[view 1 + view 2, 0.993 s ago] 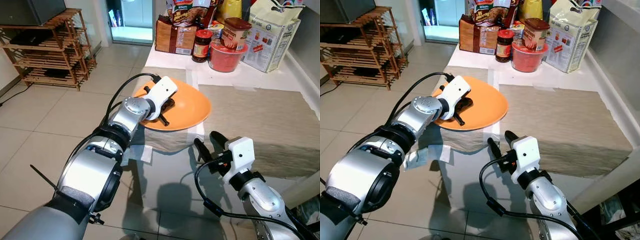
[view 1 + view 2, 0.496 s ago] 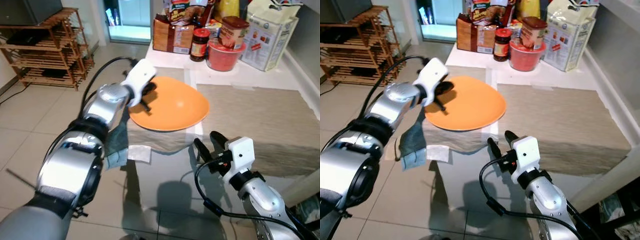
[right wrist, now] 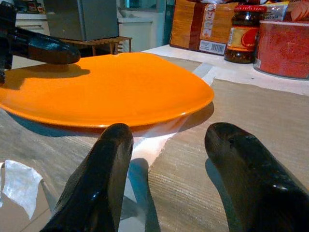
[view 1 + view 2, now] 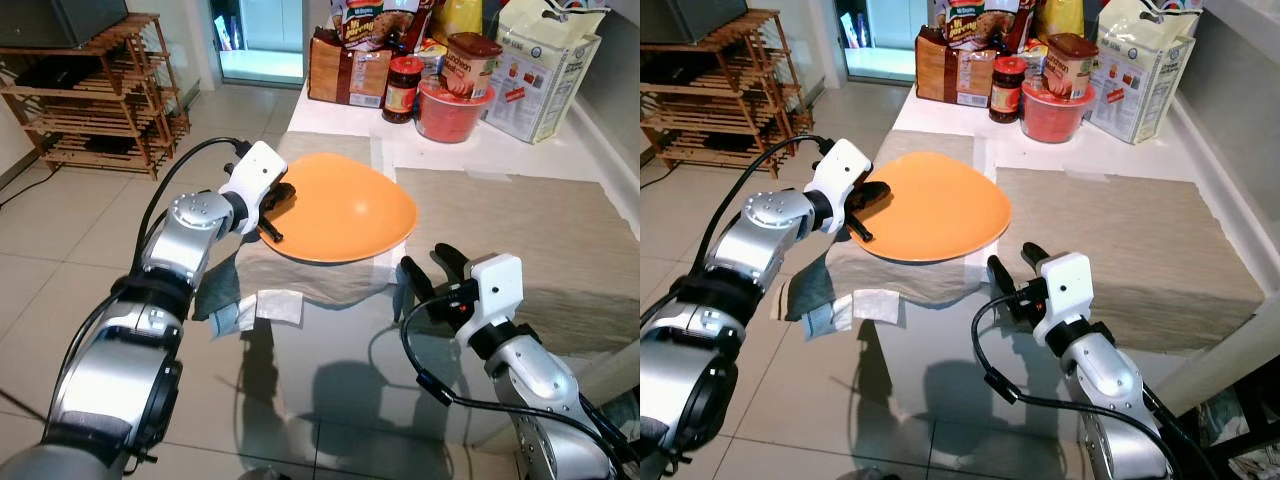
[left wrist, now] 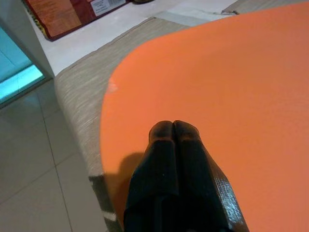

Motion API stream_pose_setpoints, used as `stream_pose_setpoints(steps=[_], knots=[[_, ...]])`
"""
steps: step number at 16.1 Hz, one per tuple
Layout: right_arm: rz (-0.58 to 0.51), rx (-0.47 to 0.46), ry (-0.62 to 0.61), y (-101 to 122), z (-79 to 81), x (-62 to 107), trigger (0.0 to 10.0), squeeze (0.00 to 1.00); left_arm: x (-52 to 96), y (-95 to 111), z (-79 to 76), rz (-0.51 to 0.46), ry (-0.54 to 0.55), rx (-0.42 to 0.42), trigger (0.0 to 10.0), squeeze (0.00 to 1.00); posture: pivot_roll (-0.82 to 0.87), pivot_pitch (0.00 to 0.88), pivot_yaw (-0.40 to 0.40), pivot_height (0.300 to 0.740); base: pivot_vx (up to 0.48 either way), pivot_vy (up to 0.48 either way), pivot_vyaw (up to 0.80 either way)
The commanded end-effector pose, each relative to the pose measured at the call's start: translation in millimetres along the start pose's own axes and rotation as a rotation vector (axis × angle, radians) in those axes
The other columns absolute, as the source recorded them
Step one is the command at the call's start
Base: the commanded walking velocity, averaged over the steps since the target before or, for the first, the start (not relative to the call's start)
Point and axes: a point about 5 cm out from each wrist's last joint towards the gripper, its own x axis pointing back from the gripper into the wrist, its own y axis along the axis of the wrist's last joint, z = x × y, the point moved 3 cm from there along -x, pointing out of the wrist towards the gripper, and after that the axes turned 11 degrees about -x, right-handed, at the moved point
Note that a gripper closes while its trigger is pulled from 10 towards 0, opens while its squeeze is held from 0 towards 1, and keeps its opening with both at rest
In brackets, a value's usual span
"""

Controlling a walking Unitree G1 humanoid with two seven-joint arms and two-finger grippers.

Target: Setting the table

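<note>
On woven placemat [image 4: 520,250], glossy rounded-triangular orange plate [image 4: 350,215].

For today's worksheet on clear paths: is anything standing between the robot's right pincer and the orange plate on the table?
Nothing visible does. The right pincer, fingers open, faces the orange plate across bare placemat. The left pincer is shut above the plate's left part.

Left pincer [image 4: 272,210] hides the orange plate's [image 4: 345,210] rim.
</note>
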Motion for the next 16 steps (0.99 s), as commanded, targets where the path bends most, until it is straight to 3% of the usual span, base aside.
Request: stream_pose_setpoints(steps=[1,6,8,10,13,16], knots=[[0.005,-0.008,-0.005,0.8,-2.3,-0.8,10.0,0.0,1.8,2.2,1.9,-0.007,0.005,0.0,10.0,0.0,0.01,0.0,0.001,0.74,0.0,0.0,0.0],[0.011,-0.011,-0.003,-1.9,0.2,1.5,10.0,0.0,16.0,40.2,21.3,-0.133,0.083,-0.064,10.0,0.0,0.01,0.0,0.005,0.74,0.0,0.0,0.0],[0.015,-0.013,-0.001,-3.6,1.6,2.2,10.0,0.0,22.7,45.8,23.7,-0.153,0.088,-0.087,10.0,0.0,0.02,0.0,0.006,0.74,0.0,0.0,0.0],[0.02,-0.019,0.001,-6.4,3.8,2.5,10.0,0.0,34.6,29.0,18.1,-0.114,0.063,-0.131,10.0,0.0,0.02,0.0,0.008,0.74,0.0,0.0,0.0],[0.018,-0.023,-0.005,-6.5,2.1,2.0,10.0,0.0,44.1,10.6,1.9,-0.072,0.026,-0.116,10.0,0.0,0.03,0.0,0.002,0.74,0.0,0.0,0.0],[0.011,-0.022,-0.004,-4.5,1.0,-1.4,10.0,0.0,45.4,14.4,-10.2,-0.103,0.023,-0.108,10.0,0.0,0.04,0.0,-0.008,0.74,0.0,0.0,0.0]])
